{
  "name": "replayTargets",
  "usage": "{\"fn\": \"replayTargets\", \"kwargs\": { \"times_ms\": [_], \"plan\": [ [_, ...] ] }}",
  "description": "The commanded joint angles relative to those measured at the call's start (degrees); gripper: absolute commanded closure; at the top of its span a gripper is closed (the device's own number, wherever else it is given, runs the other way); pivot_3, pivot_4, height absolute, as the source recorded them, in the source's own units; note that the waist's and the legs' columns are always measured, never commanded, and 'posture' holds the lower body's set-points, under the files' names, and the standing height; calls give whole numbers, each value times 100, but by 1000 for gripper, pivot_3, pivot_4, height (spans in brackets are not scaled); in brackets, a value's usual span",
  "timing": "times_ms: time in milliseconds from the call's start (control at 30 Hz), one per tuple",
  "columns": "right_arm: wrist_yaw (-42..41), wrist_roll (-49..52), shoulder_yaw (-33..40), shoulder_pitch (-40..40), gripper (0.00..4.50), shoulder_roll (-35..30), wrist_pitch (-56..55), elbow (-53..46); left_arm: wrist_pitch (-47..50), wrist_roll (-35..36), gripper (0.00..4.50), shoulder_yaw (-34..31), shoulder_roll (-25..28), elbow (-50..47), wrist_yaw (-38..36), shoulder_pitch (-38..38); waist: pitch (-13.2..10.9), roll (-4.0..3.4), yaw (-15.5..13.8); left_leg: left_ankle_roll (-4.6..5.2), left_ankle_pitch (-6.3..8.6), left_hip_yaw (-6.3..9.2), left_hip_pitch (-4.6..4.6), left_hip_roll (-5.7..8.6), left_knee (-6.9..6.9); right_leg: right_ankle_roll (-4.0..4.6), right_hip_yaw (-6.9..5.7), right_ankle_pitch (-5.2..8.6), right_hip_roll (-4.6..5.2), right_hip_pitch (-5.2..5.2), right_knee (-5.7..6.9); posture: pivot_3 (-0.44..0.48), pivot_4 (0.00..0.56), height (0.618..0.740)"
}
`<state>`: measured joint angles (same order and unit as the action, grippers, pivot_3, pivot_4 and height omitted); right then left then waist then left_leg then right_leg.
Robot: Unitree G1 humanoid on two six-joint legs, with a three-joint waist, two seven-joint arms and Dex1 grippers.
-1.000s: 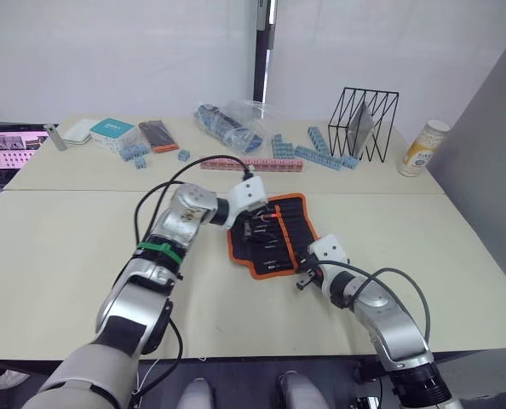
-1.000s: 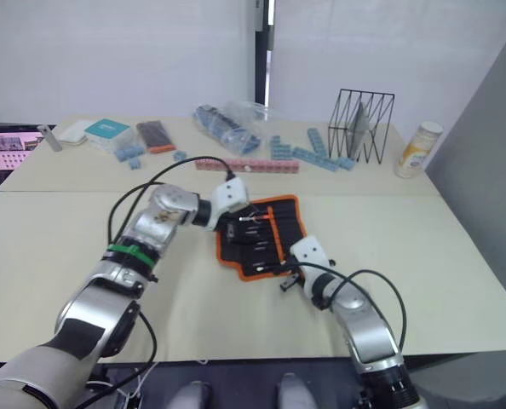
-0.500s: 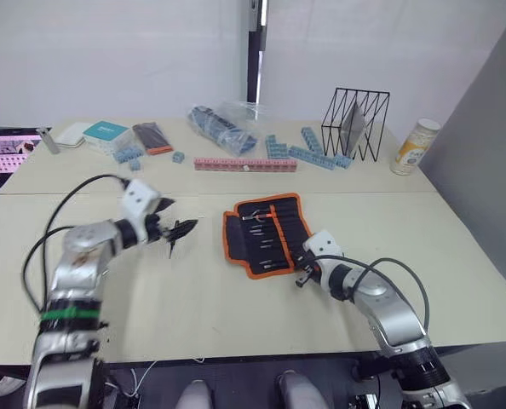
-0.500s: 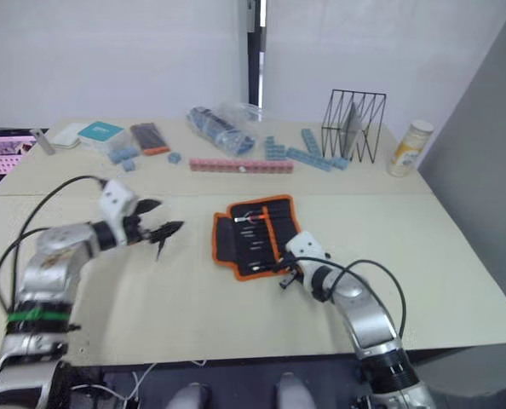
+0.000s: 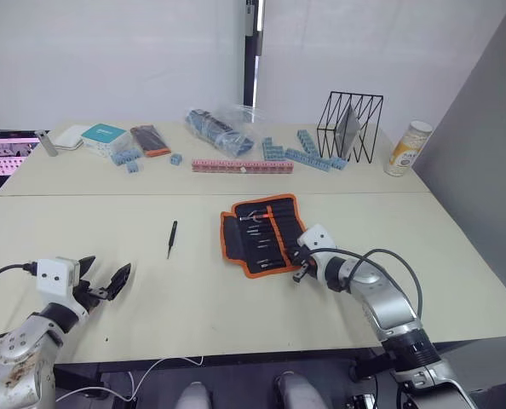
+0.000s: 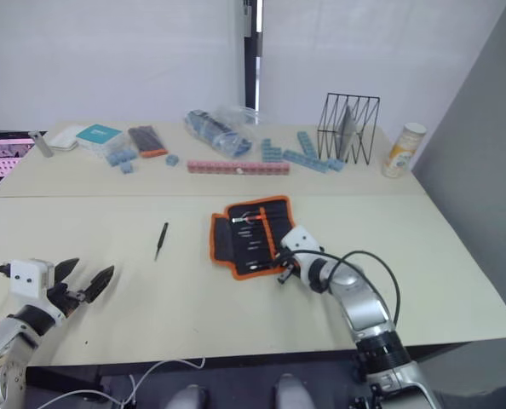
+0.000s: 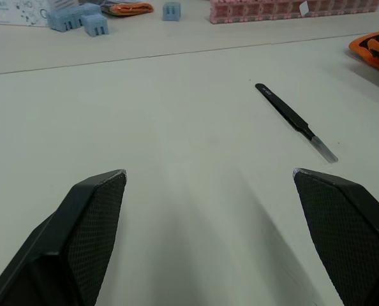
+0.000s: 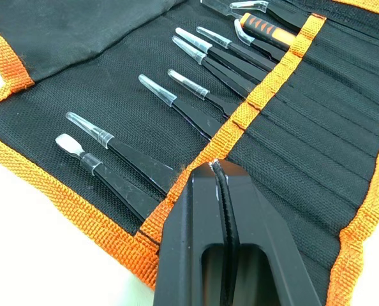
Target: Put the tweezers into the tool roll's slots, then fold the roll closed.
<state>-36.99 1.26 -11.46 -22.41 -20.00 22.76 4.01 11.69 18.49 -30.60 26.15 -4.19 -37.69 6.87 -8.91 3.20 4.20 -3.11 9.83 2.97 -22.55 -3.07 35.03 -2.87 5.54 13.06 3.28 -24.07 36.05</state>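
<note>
I'm pinning the tool roll (image 5: 261, 234) with my closed right gripper (image 8: 214, 167) while one loose tweezer (image 7: 294, 120) is lying beyond my empty, spread left gripper (image 7: 208, 175), risking it skidding aside.

bare table (image 5: 193, 290) around loose tweezer (image 5: 171, 239)
</note>
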Motion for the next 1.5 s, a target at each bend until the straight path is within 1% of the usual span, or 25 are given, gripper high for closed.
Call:
{"fn": "replayTargets", "kwargs": {
  "times_ms": [33,200,300,433,633,733,800,833,867,933,967,1100,1200,1333,1433,1467,1500],
  "plan": [
    [-272,-54,-458,92,4500,117,37,295,-173,112,49,-83,15,-229,167,100,0,0,10,0,0,-1,5,0,-1,1,0,0,0,0,0,0,150,737],
    [-317,-90,-462,54,4500,142,-17,363,-191,152,49,-26,68,-209,238,84,0,0,39,-2,1,-3,13,0,-9,7,0,4,0,-4,0,0,150,737],
    [-327,-112,-444,66,4500,153,-28,373,-205,42,49,167,238,-71,121,20,0,1,67,-2,1,-3,13,0,-13,8,1,5,0,-5,0,0,150,737],
    [-250,-124,-408,163,4500,182,2,283,-9,145,49,494,382,-87,139,-501,0,0,70,-3,2,-3,13,0,-17,11,0,6,0,-5,-2,0,150,737],
    [-142,-138,-325,306,4500,174,88,99,325,198,49,1018,354,-71,158,-1206,1,2,125,3,-1,-4,12,1,-23,9,0,6,0,-4,-3,0,150,737],
    [-71,-129,-279,380,4500,163,141,-12,623,181,49,1255,259,-140,380,-1478,2,2,130,24,-13,-2,11,2,-29,8,0,4,-1,-5,2,0,150,737],
    [-13,-126,-240,471,4500,146,173,-104,1120,-208,49,1711,291,-84,700,-1673,2,3,122,28,-9,-2,10,2,-29,4,0,2,-1,-5,2,0,150,737],
    [13,-125,-226,508,4500,145,188,-142,1313,-255,49,1802,238,-86,858,-1755,2,3,115,30,-8,1,10,4,-29,1,0,1,-1,-2,2,0,150,737],
    [36,-125,-216,542,4500,143,201,-177,1609,-213,49,1793,151,-93,1069,-1839,2,3,116,30,-7,3,10,6,-29,-1,1,0,-1,-1,1,0,150,737],
    [63,-122,-204,573,4500,142,221,-216,1826,-176,49,1735,3,-141,1370,-1934,1,3,122,30,-6,4,3,8,-28,-4,1,-2,-1,-4,-1,0,150,737],
    [75,-121,-198,584,4500,142,231,-234,2083,-154,49,1705,-82,-213,1562,-1963,1,3,125,29,-4,4,3,7,-28,-8,1,-4,-1,-4,-2,0,150,737],
    [91,-120,-183,596,4500,143,253,-262,2736,-243,49,1770,-428,-599,2257,-1959,1,4,110,30,2,8,2,8,-29,-18,0,-9,-2,-5,-1,0,150,737],
    [90,-125,-183,596,4500,148,260,-269,3272,-277,49,1695,-739,-829,2817,-1927,1,4,104,29,3,8,1,10,-25,-18,1,-9,0,0,-5,0,150,737],
    [88,-125,-188,601,4500,140,271,-287,3559,-315,49,1960,-983,-1103,3008,-1805,2,4,102,28,3,8,5,11,-24,-10,1,-4,0,2,-5,0,150,737],
    [83,-141,-197,606,4500,124,277,-299,3771,-332,49,1962,-1135,-1150,3226,-1807,2,4,93,27,3,8,6,12,-23,-10,1,-4,1,4,-7,0,150,737],
    [83,-147,-199,606,4500,118,280,-301,3793,-335,598,1957,-1174,-1175,3271,-1804,2,3,92,27,4,8,7,12,-23,-9,1,-4,1,5,-7,0,150,737],
    [83,-151,-200,607,4500,115,282,-303,3818,-345,883,1965,-1200,-1201,3307,-1798,2,3,91,27,4,8,8,12,-23,-9,2,-4,1,6,-8,0,150,737]
  ]
}}
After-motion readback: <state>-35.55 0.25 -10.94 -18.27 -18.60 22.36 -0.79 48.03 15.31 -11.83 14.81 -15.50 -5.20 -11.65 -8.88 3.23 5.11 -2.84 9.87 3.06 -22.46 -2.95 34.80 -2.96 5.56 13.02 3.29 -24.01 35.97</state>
